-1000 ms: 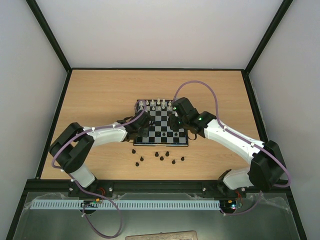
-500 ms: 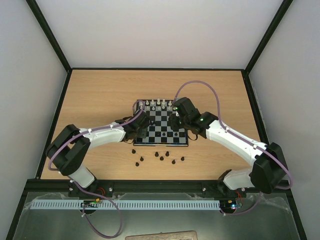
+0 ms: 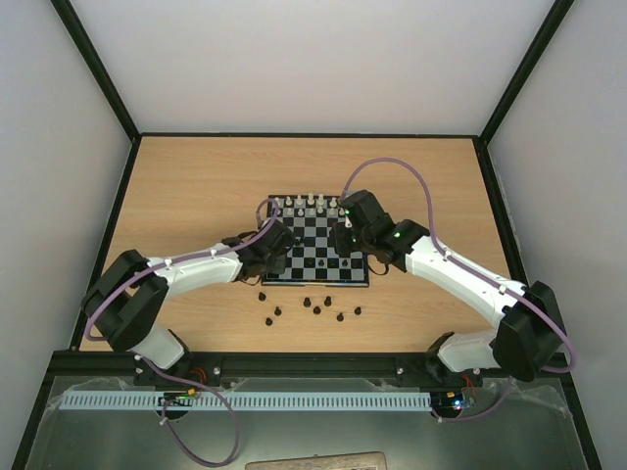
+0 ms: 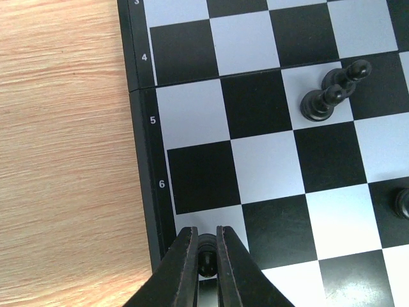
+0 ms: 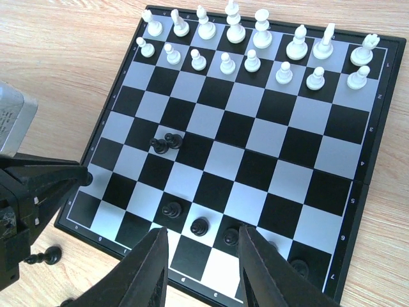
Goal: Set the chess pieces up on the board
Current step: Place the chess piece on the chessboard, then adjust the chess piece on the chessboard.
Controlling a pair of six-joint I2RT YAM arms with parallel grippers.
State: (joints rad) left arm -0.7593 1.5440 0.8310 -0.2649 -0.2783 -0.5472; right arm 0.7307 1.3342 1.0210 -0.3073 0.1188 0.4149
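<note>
Top external: the board (image 3: 315,259) lies between the left hand (image 3: 277,253) and the right hand (image 3: 345,238). Behind both hands, toward the arm bases, I count eight loose chess pieces (image 3: 316,310) on the surface (image 3: 196,186)

Left wrist: the left hand is clamped tight on one held piece (image 4: 206,259), pinched by its body right at the fingertips, over a pale square beside the board's border. Ahead and to the right stand two black pieces, seemingly touching

Right wrist: the right hand is part open with nothing gripped. Far ahead of it are sixteen white pieces (image 5: 253,61), two rows of eight. Six or so black ones stand nearer

These pieces look light, hard, glossy and tippy, so I would grip the stem squarely and set each down gently
</note>
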